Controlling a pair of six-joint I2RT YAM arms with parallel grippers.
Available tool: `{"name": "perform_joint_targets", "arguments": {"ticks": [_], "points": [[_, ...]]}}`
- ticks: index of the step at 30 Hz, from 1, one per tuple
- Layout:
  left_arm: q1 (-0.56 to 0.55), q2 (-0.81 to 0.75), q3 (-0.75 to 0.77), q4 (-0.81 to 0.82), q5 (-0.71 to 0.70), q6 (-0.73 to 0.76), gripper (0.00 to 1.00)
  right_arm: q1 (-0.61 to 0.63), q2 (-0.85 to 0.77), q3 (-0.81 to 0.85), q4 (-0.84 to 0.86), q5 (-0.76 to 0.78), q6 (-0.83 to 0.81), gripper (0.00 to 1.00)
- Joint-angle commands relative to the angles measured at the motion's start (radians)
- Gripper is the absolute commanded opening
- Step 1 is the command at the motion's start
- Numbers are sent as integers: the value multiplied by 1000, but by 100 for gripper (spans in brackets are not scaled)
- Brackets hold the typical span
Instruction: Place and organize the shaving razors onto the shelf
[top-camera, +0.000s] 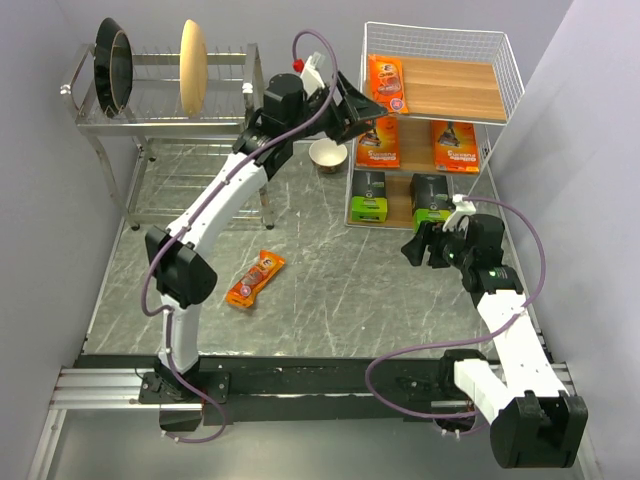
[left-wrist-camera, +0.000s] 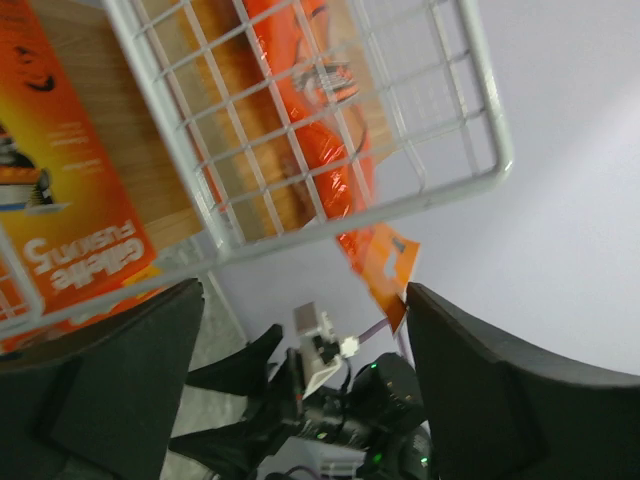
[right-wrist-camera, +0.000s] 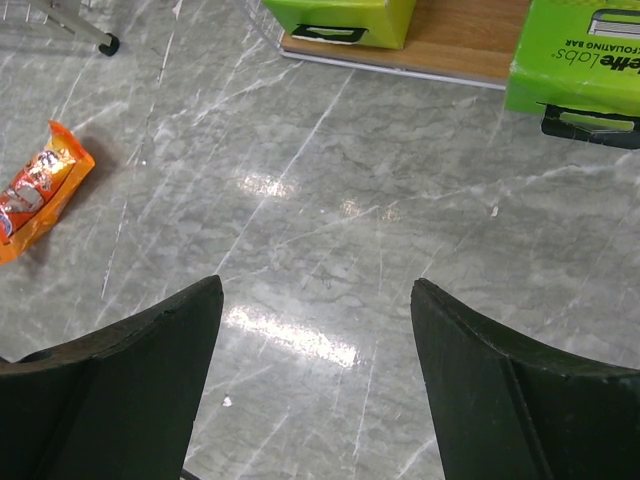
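Top view: left gripper (top-camera: 370, 108) up at shelf (top-camera: 455, 90) top board, just beside narrow blister pack (top-camera: 388, 82) lying there. Second blister pack (top-camera: 256, 279) flat on table (top-camera: 330, 290), well apart from both arms. Orange cards (top-camera: 380, 142) on middle board, green-ended boxes (top-camera: 368, 196) on bottom. Right gripper (top-camera: 424, 246) hovering near shelf foot.

Left wrist: jaws spread wide, nothing clamped. Top pack's tail poking out past the wire, by right finger.

Right wrist: jaws apart, empty. Table pack at far left.

Probably light, crinkly, slick plastic. Best pinched gently across narrow middle.
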Motion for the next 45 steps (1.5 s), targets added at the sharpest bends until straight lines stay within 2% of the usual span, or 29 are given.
{"name": "perform_joint_targets", "arguments": {"ticks": [1,3,8,11,14,15,17,18,19,21,22,25,36,40,43,44,45], "points": [[2,-145,-74,19,-14,91,91,-12,-38,-18,30,-16,1,82],[9,-189,-128,30,6,110,99,-13,-44,-26,30,-29,0,82],[29,-332,-290,33,70,277,100,-13,-46,-26,36,-45,-19,82],[35,-416,-389,-27,162,494,99,-13,-46,-27,44,-57,-37,82],[38,-496,-508,-192,251,784,99,-13,-41,-32,45,-75,-48,82],[41,-513,-537,-319,250,934,100,-13,-41,-32,45,-83,-54,82],[45,-536,-597,-471,204,1150,99,-9,-43,-33,42,-115,-66,82],[48,-534,-610,-561,176,1332,100,-6,-41,-33,40,-121,-75,82],[61,-530,-637,-684,146,1390,100,-1,-43,-35,39,-128,-77,82],[78,-499,-663,-796,22,1510,100,2,-44,-38,44,-134,-73,82],[100,-490,-714,-845,-14,1528,99,2,-44,-43,47,-135,-69,82],[159,-455,-824,-860,-123,1535,95,5,-49,-52,57,-149,-54,82],[185,-318,-979,-701,-273,1444,94,10,-69,-50,51,-178,-25,82],[185,-251,-981,-644,-329,1426,93,11,-69,-59,73,-186,-3,82],[185,-199,-947,-657,-321,1401,86,10,-66,-59,76,-190,4,82],[183,-188,-934,-665,-280,1385,80,10,-66,-59,76,-190,4,82],[179,-176,-900,-679,-260,1371,78,11,-64,-59,74,-190,3,82]]}}
